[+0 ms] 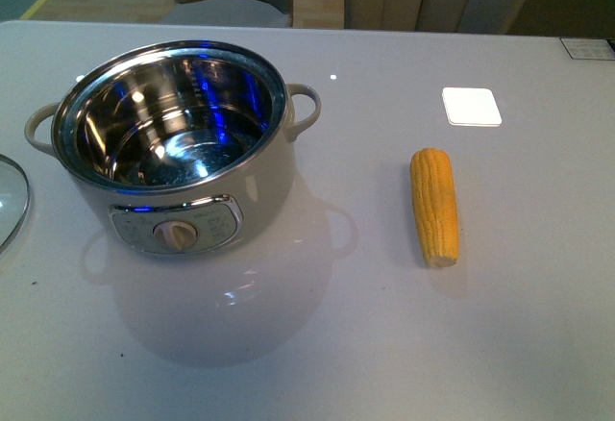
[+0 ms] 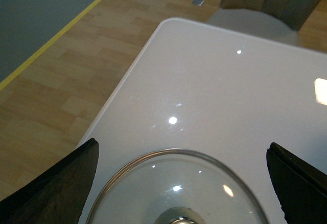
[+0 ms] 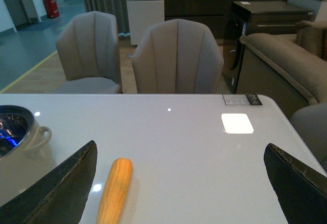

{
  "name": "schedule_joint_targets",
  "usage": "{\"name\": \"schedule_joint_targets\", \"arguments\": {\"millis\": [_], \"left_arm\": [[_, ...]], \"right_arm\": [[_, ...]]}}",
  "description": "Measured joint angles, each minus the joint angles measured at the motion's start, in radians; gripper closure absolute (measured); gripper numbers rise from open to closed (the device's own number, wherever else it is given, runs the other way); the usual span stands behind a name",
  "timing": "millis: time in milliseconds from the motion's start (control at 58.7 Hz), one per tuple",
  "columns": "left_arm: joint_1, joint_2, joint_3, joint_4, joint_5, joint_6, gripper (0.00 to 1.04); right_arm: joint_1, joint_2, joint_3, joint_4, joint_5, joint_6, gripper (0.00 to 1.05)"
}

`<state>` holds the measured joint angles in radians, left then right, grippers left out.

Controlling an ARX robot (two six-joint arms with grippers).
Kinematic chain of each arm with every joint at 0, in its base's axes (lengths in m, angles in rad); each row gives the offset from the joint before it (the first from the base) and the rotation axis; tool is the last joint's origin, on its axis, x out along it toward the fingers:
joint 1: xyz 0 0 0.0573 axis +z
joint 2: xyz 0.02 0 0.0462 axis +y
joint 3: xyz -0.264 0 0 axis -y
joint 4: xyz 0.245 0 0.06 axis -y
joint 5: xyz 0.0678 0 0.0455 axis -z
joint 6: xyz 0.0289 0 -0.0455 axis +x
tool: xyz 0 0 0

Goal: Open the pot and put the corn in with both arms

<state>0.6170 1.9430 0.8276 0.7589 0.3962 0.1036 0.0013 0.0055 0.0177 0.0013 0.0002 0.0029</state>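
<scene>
Corn (image 1: 434,207) lies on table (image 1: 538,325) right of pot (image 1: 274,185), well apart; pot uncovered. Left gripper (image 2: 182,147), right gripper (image 3: 180,144) both spread wide, empty. Corn judged light, stiff, roll-prone: pinch mid-length across width.

One pot (image 1: 264,195) stands at centre left of the front view, with two loop handles (image 1: 315,106) and one round dial (image 1: 177,235). One corn (image 1: 434,207) cob lies at centre right. One glass lid (image 1: 8,202) shows at the left edge. One white table (image 1: 384,344) bears all three. One bright square reflection (image 1: 471,106) sits at upper right. The right wrist view shows two beige chairs (image 3: 176,60) side by side and one red bin (image 3: 49,6).
</scene>
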Motion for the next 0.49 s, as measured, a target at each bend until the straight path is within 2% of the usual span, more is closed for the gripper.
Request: {"name": "schedule_joint_targets", "arguments": {"millis": [273,494], "left_arm": [[-0.104,-0.300,-0.171,-0.032,-0.004,-0.029,0.07],[-0.299,-0.555,-0.312,-0.113,-0.079,-0.103,0.07]], "right_arm": [[0.000,0.000,0.000,0.000,0.000,0.000,0.09],[0.000,0.000,0.000,0.000,0.000,0.000,0.09]]}}
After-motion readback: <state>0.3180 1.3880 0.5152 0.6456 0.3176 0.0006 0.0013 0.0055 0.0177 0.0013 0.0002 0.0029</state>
